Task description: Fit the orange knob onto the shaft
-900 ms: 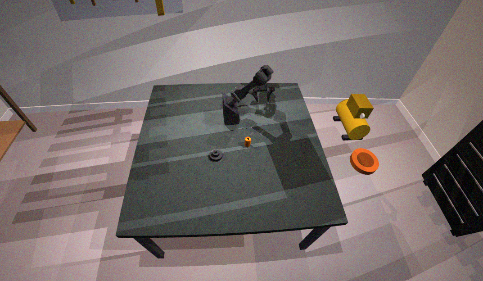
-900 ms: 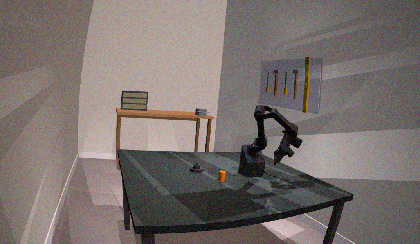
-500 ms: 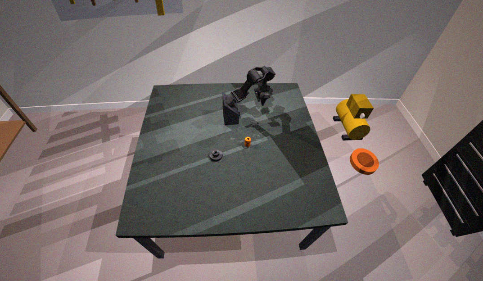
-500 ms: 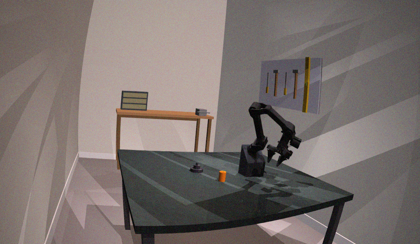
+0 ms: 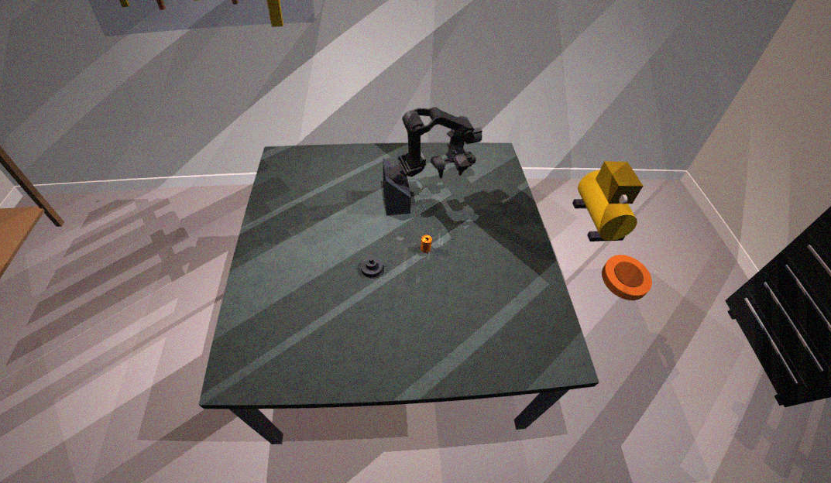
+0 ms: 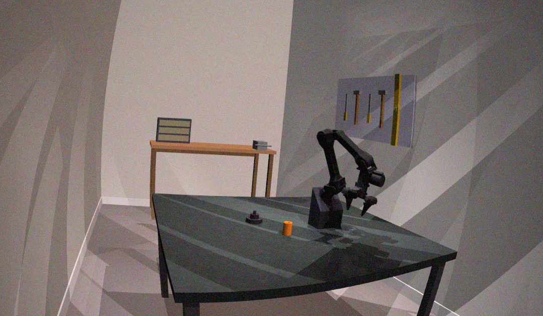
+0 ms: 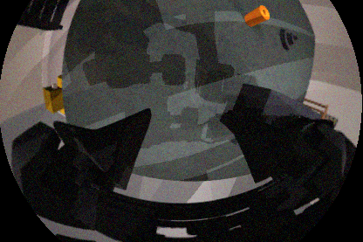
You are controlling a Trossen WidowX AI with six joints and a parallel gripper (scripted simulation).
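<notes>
The orange knob (image 5: 426, 244) (image 6: 287, 228) (image 7: 256, 17) stands upright on the dark table, with a small hole in its top. The round dark pedestal (image 5: 372, 275) (image 6: 254, 221) stands a short way from it, with the shaft (image 6: 254, 212) pointing up from its middle. The pedestal also shows small near the right table edge in the wrist view (image 7: 285, 39). The shaft's flat side cannot be made out. My gripper (image 5: 451, 173) (image 6: 355, 211) (image 7: 190, 113) is open and empty, high above the table and well away from both the knob and the pedestal.
The arm's dark base block (image 5: 397, 194) (image 6: 324, 209) stands on the table (image 5: 406, 341) (image 6: 226, 254), between the gripper and the pedestal in the exterior view. A yellow machine (image 5: 607, 207) and an orange ring (image 5: 610, 282) are off the table.
</notes>
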